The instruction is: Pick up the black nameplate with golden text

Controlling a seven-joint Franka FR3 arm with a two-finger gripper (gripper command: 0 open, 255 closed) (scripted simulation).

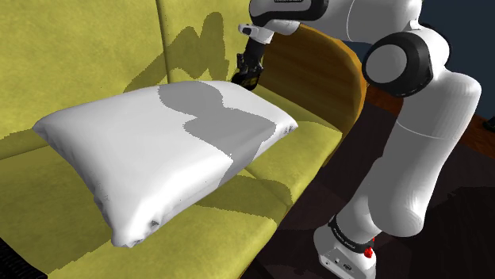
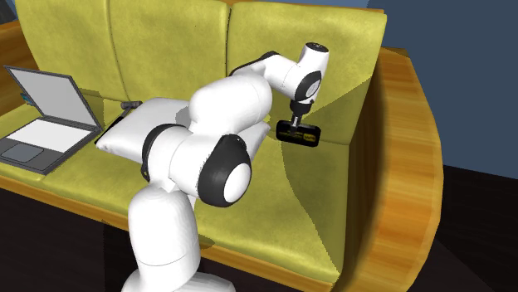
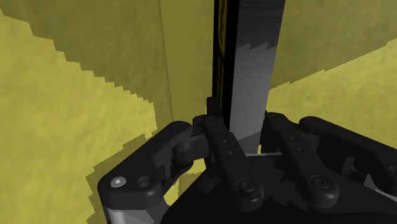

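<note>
The hand (image 2: 297,121) grasps the black nameplate (image 2: 300,133) with golden text between its 2 fingers. The nameplate is seen against the yellow sofa (image 2: 332,50) backrest, at 3 o'clock of the white pillow (image 2: 124,133) in the second exterior view.

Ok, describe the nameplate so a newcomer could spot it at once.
Find the yellow sofa with the wooden armrest. Beside the white pillow, on the armrest side, the black fingers clasp the nameplate. It is the only small black bar with golden lettering.
</note>
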